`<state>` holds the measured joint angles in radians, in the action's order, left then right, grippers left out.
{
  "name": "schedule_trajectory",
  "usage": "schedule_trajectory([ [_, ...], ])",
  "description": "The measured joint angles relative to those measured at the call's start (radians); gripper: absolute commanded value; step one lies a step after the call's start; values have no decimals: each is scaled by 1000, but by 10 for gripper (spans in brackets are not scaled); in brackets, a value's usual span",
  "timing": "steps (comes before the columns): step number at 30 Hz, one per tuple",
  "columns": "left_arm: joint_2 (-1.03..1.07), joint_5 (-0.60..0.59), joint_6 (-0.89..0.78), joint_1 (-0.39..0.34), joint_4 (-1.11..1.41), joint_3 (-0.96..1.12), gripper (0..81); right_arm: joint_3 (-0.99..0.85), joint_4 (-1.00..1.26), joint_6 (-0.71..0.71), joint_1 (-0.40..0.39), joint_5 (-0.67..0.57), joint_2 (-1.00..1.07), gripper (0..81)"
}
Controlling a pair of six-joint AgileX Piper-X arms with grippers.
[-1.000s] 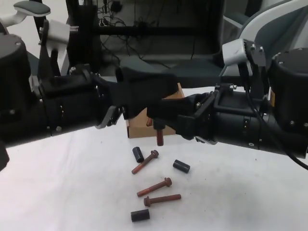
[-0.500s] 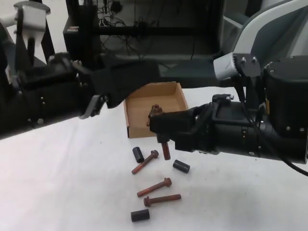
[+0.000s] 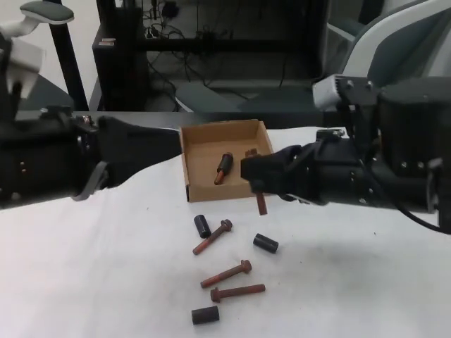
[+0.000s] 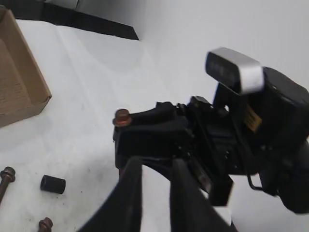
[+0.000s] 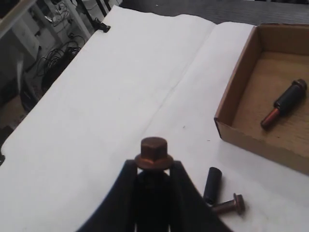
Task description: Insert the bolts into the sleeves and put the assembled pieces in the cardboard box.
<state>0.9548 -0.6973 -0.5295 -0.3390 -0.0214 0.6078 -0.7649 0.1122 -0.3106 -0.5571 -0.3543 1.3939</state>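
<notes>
Bench stock, located relative to the box.

- Box: open top, on the white sheet. It holds one assembled piece, a bolt inside a dark sleeve, lying on the box floor.
- Right gripper: just off the box's front corner, above the sheet. Its fingers are clamped on the held bolt, head up. The shank hangs below the fingers and carries a dark sleeve, held in the fingers.
- Left gripper: on the far side of the box from the right gripper and drawn well back from it. The fingers stand a little apart with nothing between them.
- Sleeves, three, loose: one just in front of the box, one near it and below the held bolt, one farthest out.
- Loose bolts, three: one beside the nearest sleeve, two farther out, between the near sleeves and the far one.

Step in hand, as I judge it: the second piece is assembled, with the sleeve already on the bolt.

Next move, as I judge it: the right gripper must carry the held piece over the box. The sleeve is already on the shank. The piece then goes into the box.
</notes>
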Motion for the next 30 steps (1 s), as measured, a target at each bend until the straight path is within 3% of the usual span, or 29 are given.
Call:
schedule_trajectory([
  [14,-182,10,147,1,-255,0,3,-373,-31,43,83,-42,425,6],
  [22,-343,213,253,1,-478,0,3,-566,-153,131,138,1,579,6],
  [30,-453,313,268,1,-636,-24,3,-709,-270,152,178,20,692,6],
])
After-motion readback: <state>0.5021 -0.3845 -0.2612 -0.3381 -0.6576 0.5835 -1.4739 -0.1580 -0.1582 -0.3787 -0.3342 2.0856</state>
